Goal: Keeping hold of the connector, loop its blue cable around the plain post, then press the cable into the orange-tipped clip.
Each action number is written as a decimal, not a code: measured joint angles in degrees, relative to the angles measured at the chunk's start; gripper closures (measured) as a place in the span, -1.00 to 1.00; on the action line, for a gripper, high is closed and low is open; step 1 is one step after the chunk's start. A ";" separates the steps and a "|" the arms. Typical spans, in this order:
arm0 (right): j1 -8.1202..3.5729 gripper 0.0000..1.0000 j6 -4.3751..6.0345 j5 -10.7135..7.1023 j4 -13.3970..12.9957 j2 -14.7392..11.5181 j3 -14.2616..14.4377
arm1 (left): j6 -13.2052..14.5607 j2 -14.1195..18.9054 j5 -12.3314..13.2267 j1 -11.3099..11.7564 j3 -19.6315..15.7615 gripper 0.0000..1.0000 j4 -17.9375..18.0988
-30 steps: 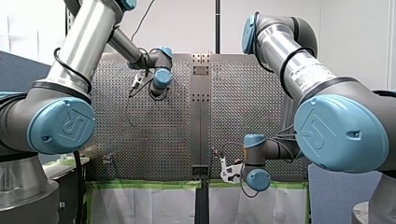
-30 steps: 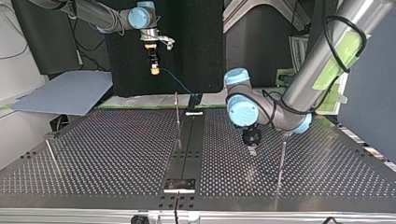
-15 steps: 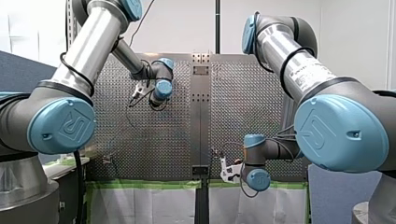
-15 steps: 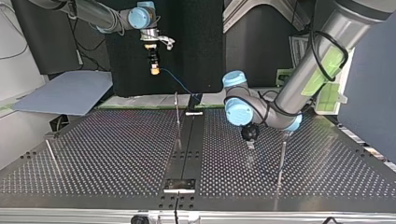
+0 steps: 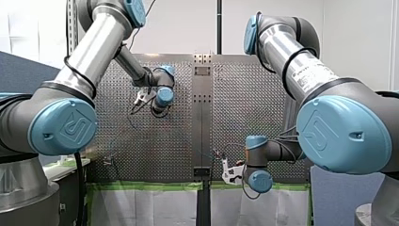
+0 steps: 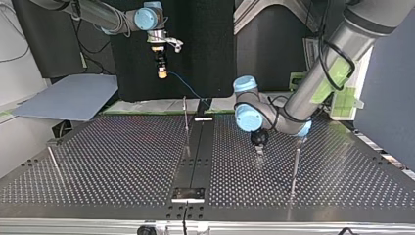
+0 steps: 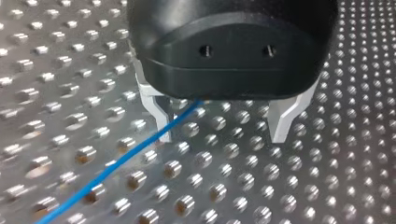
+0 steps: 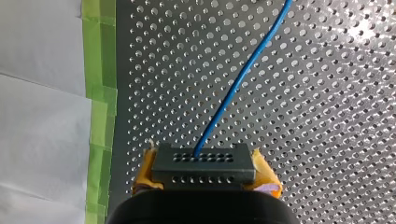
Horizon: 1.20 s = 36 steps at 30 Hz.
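**A:** How does the connector look?

**B:** It is a dark grey rectangular connector (image 8: 204, 164) with two rows of small holes on its face. A thin blue cable (image 8: 240, 79) comes out of the upper row, a little off the centre. It runs away over the perforated metal table (image 8: 327, 116).

**A:** And where does it lie relative to the jaws?

**B:** It sits crosswise between the yellow pads (image 8: 144, 173) of my right gripper (image 8: 204, 176). The jaws press on its two short ends and pinch it. In the top view this gripper hangs high above the table's far edge, at the view's left, and the cable slopes down from it toward the middle strip.

**A:** What about the other gripper?

**B:** My left gripper (image 7: 222, 136) is black with two metal fingers (image 7: 286, 116). Its jaws are spread wide, with nothing between the tips. The blue cable comes from under its black body and crosses one finger; whether it touches, I cannot tell. This gripper is low over the table, at the top view's right, well apart from the connector.

**A:** Is there any writing?

**B:** Only a little. The blue joint caps (image 5: 63, 127) carry a raised emblem that I cannot read with certainty. A white label (image 5: 310, 80) on my right arm has print too small to read. Beside the table edge lie green tape (image 8: 100, 70) and a white sheet (image 8: 42, 93).
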 joint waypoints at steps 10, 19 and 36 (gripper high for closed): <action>0.00 1.00 0.00 0.00 0.07 0.00 0.00 | -0.41 -2.41 0.74 -1.81 0.22 -0.98 0.13; 0.01 1.00 -0.24 -0.08 0.15 -0.01 0.00 | -0.72 -5.08 1.42 -3.41 1.19 -0.98 -0.93; 0.50 1.00 -0.26 0.00 0.24 -0.02 0.00 | -2.78 -11.14 3.49 -4.58 3.06 -0.98 -0.81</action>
